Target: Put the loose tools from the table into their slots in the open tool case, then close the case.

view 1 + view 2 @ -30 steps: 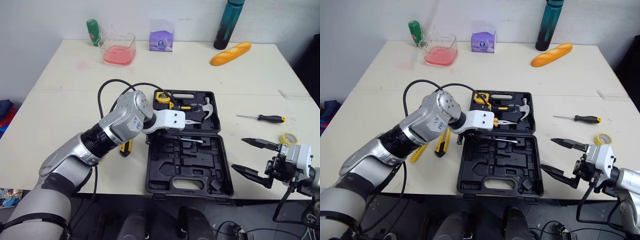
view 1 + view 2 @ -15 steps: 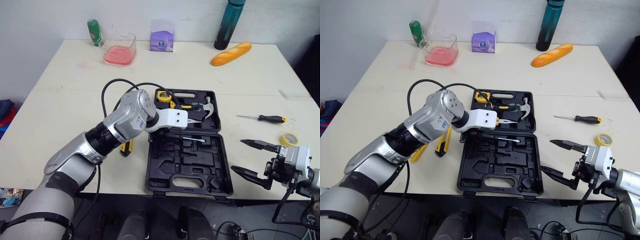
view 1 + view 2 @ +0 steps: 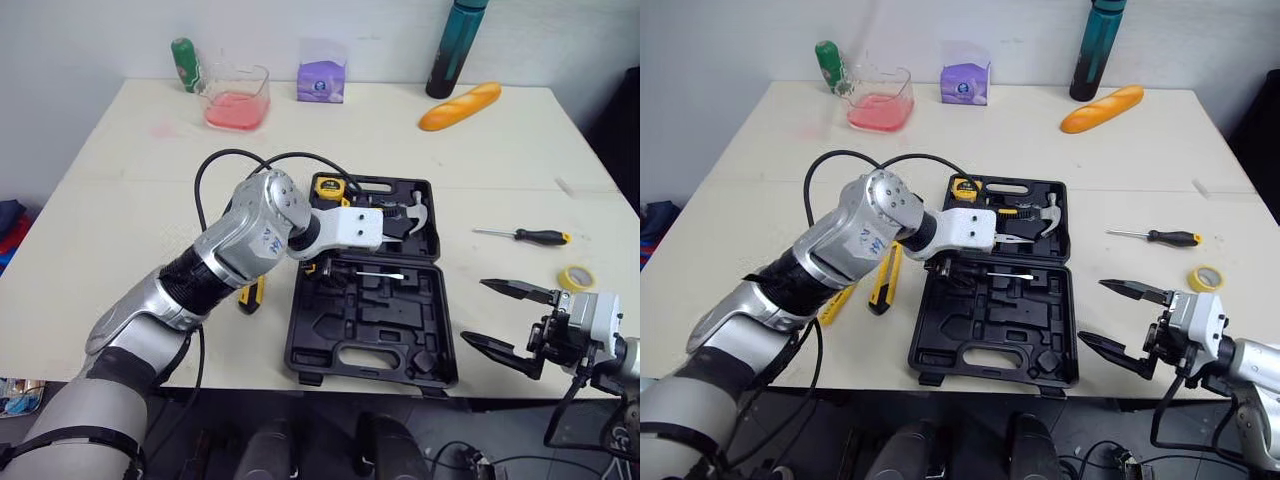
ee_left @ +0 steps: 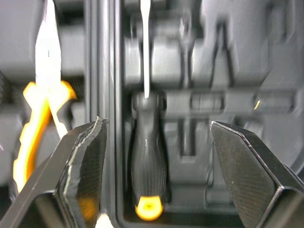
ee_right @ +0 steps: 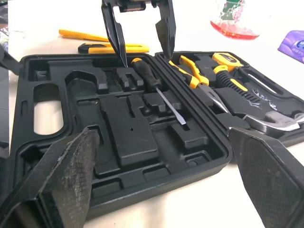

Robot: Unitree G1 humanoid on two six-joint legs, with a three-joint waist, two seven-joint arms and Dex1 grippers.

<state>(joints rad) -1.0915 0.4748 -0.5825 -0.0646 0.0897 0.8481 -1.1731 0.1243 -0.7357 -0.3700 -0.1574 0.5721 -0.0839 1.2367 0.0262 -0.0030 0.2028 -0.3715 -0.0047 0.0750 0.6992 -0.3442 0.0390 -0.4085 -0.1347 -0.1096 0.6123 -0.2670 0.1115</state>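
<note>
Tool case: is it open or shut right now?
Open. Both halves of the tool case lie flat on the table, so the hammer and a screwdriver inside show.

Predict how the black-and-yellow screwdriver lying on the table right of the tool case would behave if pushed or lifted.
The screwdriver is probably rigid: its thin shaft lies straight. Its rounded handle suggests it may roll if pushed sideways on the flat table. Gripped by the shaft, it would likely tip, since the handle looks bulkier.
</note>
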